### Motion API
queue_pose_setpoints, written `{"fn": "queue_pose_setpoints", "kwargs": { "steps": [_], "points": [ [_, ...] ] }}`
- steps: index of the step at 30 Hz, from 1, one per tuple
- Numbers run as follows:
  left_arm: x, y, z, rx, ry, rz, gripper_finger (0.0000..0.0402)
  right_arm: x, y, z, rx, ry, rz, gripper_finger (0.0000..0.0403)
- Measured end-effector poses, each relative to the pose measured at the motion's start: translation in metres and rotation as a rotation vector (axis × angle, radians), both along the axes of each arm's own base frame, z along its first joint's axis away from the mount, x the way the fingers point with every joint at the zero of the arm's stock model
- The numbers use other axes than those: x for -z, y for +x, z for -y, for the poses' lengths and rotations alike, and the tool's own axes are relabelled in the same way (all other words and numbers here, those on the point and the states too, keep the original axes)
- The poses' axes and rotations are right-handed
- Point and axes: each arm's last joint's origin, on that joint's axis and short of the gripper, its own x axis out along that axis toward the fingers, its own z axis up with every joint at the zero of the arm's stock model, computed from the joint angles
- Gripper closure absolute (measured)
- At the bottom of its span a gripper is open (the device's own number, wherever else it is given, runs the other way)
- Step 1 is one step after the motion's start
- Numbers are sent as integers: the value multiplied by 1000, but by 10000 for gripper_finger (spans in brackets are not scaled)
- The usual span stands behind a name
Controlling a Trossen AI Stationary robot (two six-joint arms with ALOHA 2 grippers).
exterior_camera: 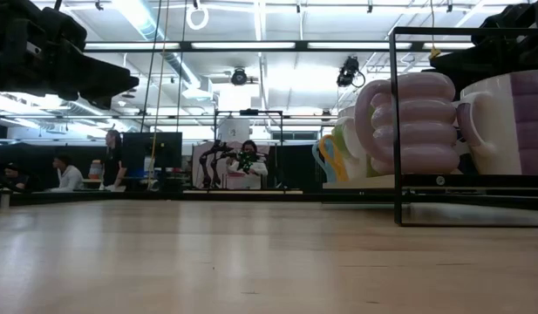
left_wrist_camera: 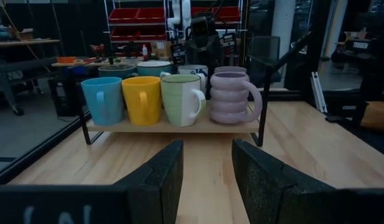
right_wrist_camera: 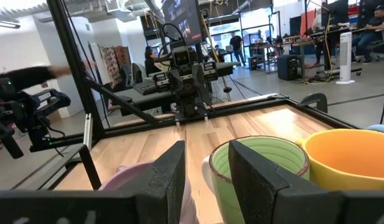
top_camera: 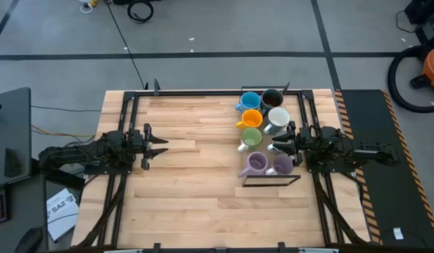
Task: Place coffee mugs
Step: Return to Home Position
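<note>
While both pairs of jaws stand spread and empty, the left gripper hangs over the wooden table and the right gripper above glossy ceramic mugs, one purple and ribbed, on a black-framed shelf.

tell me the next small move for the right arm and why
Probably draw the right gripper straight back toward its own side of the table. It is open and empty, yet hangs close to the pale green ceramic mug on the black-framed wooden shelf. That shelf holds all the ceramic mugs in view, and the left gripper is well clear of it.
</note>
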Motion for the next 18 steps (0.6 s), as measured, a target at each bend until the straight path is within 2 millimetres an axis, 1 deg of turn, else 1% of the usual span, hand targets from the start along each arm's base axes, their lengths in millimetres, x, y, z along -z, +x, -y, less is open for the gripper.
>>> {"fn": "queue_pose_setpoints", "kwargs": {
  "steps": [11, 18],
  "points": [
    [0, 0, 0, -3, 0, 5, 257, 0, 0, 0, 0, 0, 0, 274],
    [-6, -4, 0, -2, 7, 68, 257, 0, 0, 0, 0, 0, 0, 274]
  ]
}}
